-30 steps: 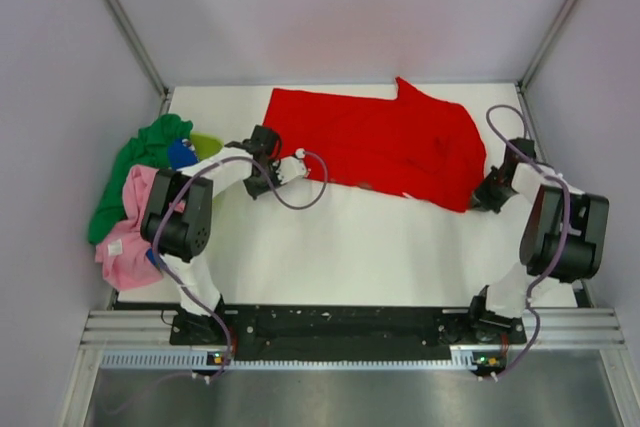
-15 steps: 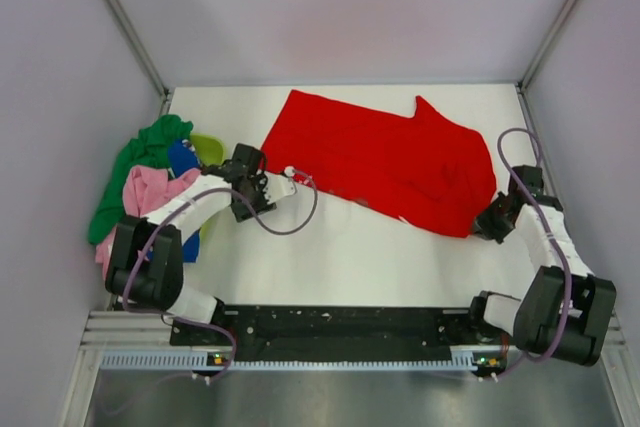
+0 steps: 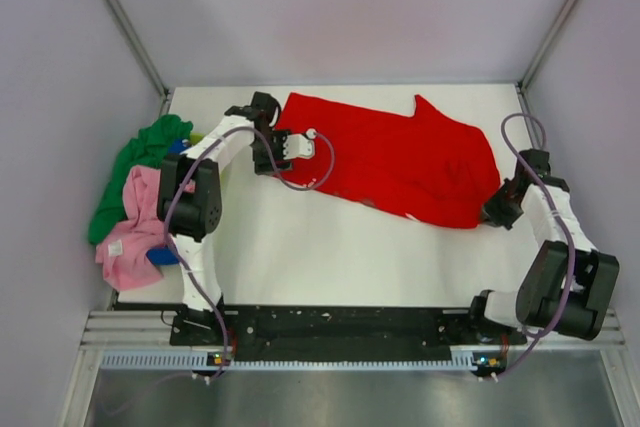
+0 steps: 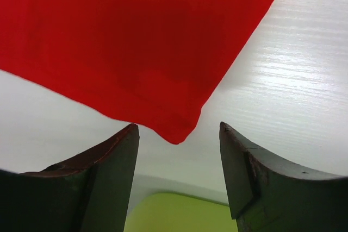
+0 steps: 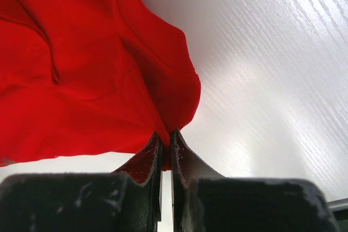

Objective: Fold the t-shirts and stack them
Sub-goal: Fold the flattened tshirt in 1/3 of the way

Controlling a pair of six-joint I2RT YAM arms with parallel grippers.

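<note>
The red t-shirt [image 3: 400,159] lies spread across the back of the white table. My left gripper [image 3: 266,132] hovers at its left corner, open and empty. In the left wrist view that corner [image 4: 174,131] lies flat on the table between the fingertips of the left gripper [image 4: 178,125]. My right gripper [image 3: 497,209] is shut on the shirt's right edge, and the right wrist view shows red cloth [image 5: 163,96] pinched in the right gripper [image 5: 166,132]. A green t-shirt [image 3: 140,162], a pink one [image 3: 135,219] and a bit of a blue one [image 3: 161,255] are heaped at the left.
The lime-green basket [image 4: 179,213] shows under my left gripper, beside the heap. Metal frame posts [image 3: 125,22] rise at the table's back corners. Bare white tabletop [image 3: 350,257] lies in front of the red t-shirt.
My left gripper has opened, let go of the red t-shirt's left corner and swung toward the back. My right gripper has drawn the shirt's right edge outward and nearer.
</note>
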